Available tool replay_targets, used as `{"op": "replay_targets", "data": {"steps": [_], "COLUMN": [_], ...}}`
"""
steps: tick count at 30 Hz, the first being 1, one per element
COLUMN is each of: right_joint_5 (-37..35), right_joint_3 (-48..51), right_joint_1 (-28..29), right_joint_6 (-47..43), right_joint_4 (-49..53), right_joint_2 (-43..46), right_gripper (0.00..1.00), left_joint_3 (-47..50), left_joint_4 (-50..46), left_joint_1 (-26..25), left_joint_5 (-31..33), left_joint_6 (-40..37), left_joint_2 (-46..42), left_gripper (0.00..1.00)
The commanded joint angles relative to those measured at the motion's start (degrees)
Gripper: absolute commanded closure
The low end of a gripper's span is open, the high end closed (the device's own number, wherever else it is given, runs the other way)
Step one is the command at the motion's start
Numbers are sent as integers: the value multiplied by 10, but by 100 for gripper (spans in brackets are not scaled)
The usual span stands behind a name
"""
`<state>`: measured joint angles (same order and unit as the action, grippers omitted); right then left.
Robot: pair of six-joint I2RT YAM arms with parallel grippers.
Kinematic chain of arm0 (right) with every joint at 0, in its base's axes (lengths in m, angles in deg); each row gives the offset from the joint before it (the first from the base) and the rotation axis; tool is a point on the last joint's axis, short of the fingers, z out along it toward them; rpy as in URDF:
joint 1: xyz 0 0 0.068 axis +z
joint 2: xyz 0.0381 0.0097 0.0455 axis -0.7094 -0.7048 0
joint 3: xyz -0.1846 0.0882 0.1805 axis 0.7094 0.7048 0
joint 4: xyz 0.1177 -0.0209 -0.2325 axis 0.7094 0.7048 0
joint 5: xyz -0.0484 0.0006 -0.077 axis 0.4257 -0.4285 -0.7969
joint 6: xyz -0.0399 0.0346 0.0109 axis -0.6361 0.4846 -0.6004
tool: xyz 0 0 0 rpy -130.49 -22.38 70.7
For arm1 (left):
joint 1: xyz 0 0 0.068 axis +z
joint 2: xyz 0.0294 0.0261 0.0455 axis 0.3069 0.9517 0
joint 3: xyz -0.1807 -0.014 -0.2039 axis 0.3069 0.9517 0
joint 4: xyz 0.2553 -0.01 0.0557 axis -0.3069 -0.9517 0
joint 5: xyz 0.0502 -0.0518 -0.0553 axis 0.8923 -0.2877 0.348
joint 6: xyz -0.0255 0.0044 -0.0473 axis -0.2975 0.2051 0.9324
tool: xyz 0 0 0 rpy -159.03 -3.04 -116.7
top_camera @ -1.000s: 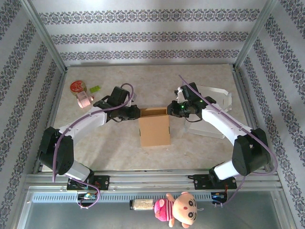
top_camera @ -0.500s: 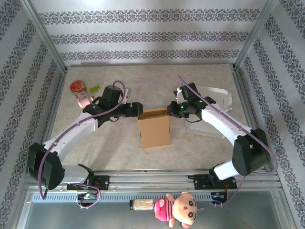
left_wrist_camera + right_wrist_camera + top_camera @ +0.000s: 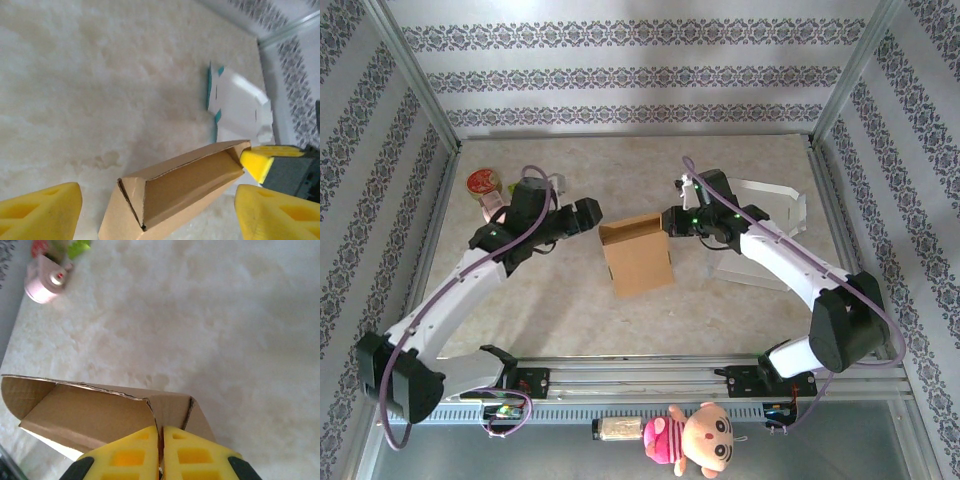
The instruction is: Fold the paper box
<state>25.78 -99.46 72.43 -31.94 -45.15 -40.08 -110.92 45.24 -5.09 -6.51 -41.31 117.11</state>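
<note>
The left gripper (image 3: 591, 214) has let go of the cardboard box (image 3: 638, 262). A second ago it was closed against the box's far left corner; now its jaws stand wide apart and it has drawn back to the left, clear of the box. The left arm has stretched out with it, its elbow swinging down toward the near left corner of the worktop (image 3: 620, 170). The box has turned anticlockwise in the top view, so its far edge now slants and its far right corner sits farther back. The right gripper (image 3: 667, 220), on that corner, has moved back and slightly left with it.
</note>
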Motion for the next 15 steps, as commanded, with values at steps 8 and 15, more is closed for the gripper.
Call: {"op": "replay_targets", "data": {"steps": [8, 15], "right_joint_5": [-54, -69], "right_joint_3": [42, 162], "right_joint_1": [32, 72], "right_joint_6": [-90, -176], "right_joint_4": [-251, -402], "right_joint_2": [6, 8], "right_gripper": [91, 94], "left_joint_3": [13, 30], "left_joint_4": [30, 54], "left_joint_1": [10, 10], "left_joint_5": [133, 125], "left_joint_6": [-8, -4], "left_joint_2": [-66, -71], "left_gripper": [20, 20]}}
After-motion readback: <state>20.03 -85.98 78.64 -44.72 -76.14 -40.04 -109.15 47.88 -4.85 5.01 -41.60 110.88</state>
